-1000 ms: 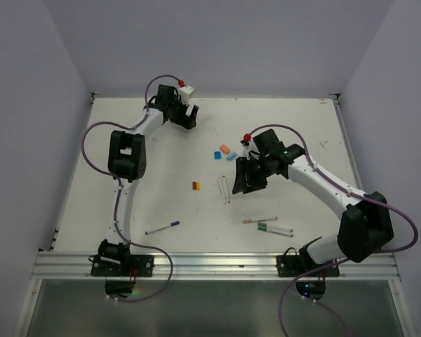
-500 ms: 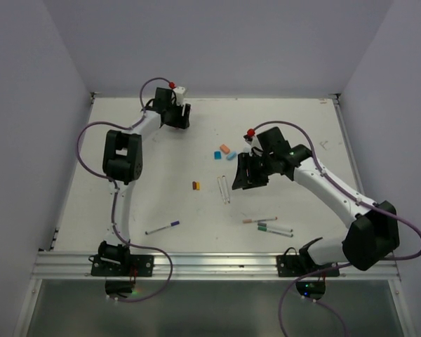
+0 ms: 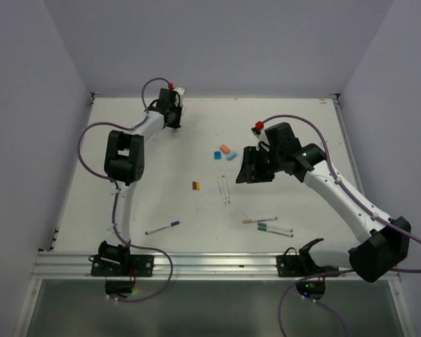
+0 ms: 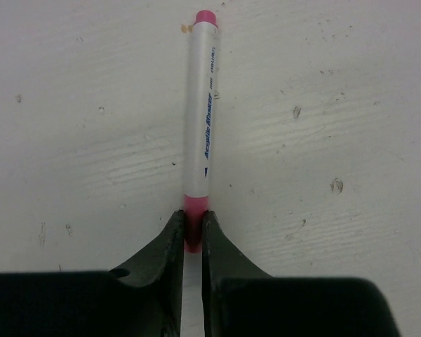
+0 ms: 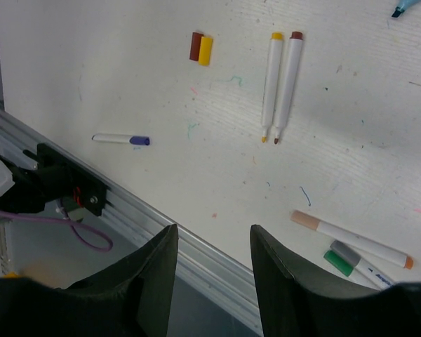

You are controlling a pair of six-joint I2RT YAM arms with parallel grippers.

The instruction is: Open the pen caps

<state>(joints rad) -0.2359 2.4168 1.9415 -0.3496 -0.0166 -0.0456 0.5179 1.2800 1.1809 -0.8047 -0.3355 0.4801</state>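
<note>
In the left wrist view a thin white pen [image 4: 202, 119] lies on the table pointing away from me. My left gripper [image 4: 191, 217] is shut on its near pink pen cap [image 4: 195, 205]. From above, that gripper [image 3: 173, 118] sits at the table's far left and hides the pen. My right gripper [image 5: 209, 242] hangs open above the table with nothing between its fingers [image 5: 154, 274]; from above it [image 3: 251, 170] is right of centre. Loose brown and yellow caps [image 5: 201, 48] lie side by side. Two uncapped white pens [image 5: 281, 84] lie parallel.
A purple-capped pen [image 3: 163, 227] lies near the front rail [image 3: 217, 261]. Peach-, grey- and green-capped pens [image 3: 268, 225] lie front right. Orange and blue highlighter pieces [image 3: 224, 152] lie mid-table. Grey walls stand on three sides.
My left gripper has gone from open to shut on the pink cap while shifting slightly left at the far edge. The right arm has risen a little, jaws unchanged.
</note>
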